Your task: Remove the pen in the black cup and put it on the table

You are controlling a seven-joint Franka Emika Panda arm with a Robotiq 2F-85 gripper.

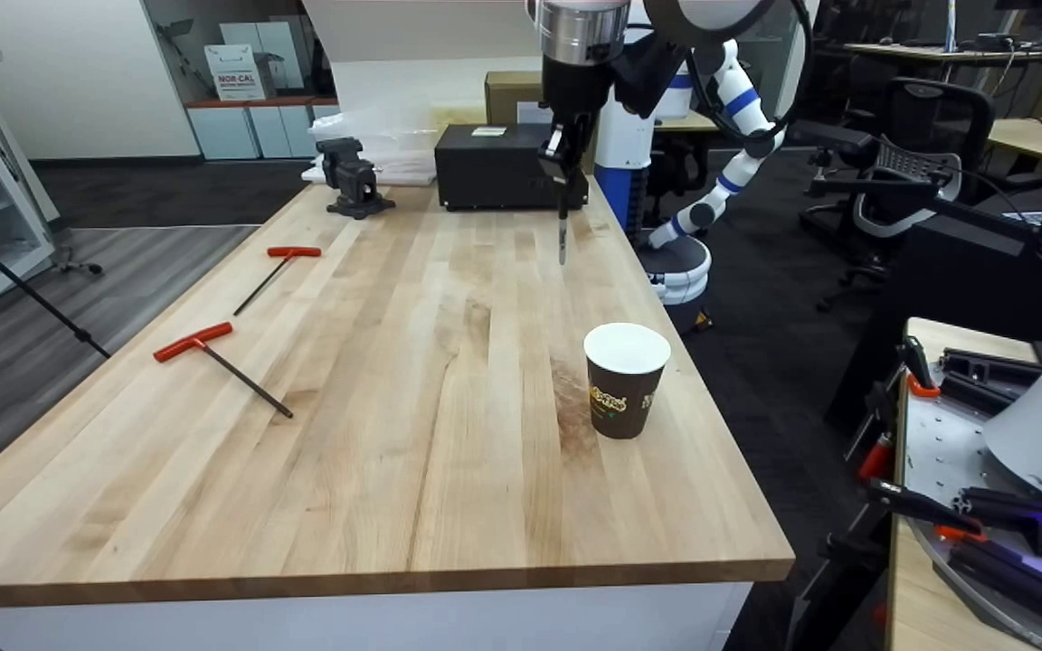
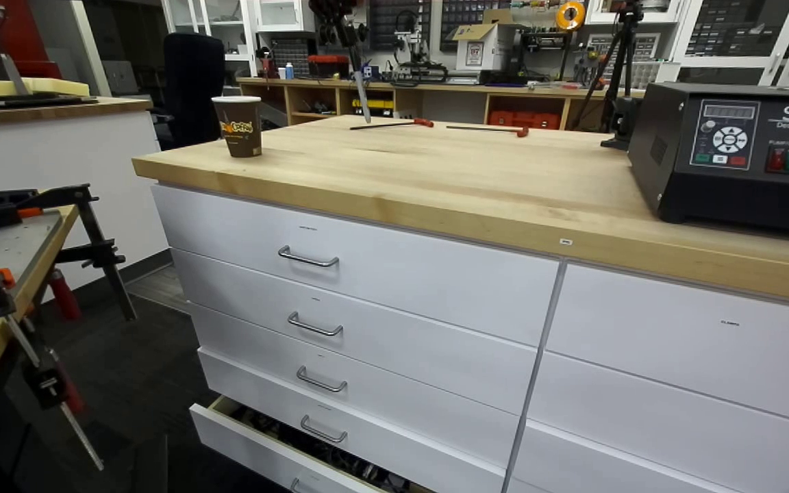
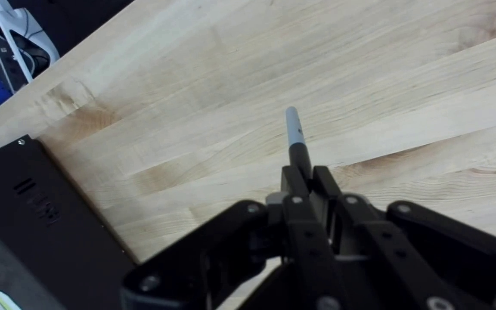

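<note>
My gripper (image 1: pixel 564 185) is shut on the pen (image 1: pixel 563 237), which hangs nearly upright, tip down, over the table (image 1: pixel 394 362). In the wrist view the pen (image 3: pixel 295 127) is grey at the lower end and black near the fingertips (image 3: pixel 309 177). The pen (image 2: pixel 361 96) and gripper (image 2: pixel 350 41) also show in an exterior view. I cannot tell the exact gap between pen tip and table. The brown cup (image 1: pixel 622 398) stands upright near the table's edge, apart from the gripper; it also shows in an exterior view (image 2: pixel 240 133). Nothing sticks out of it.
A black box (image 1: pixel 494 172) stands near the gripper; it fills the lower left of the wrist view (image 3: pixel 45 219). A small black vise (image 1: pixel 356 181) stands beside it. Two red-handled tools (image 1: pixel 195 342) (image 1: pixel 293 251) lie along the far side. A bottom drawer (image 2: pixel 264 438) is pulled open.
</note>
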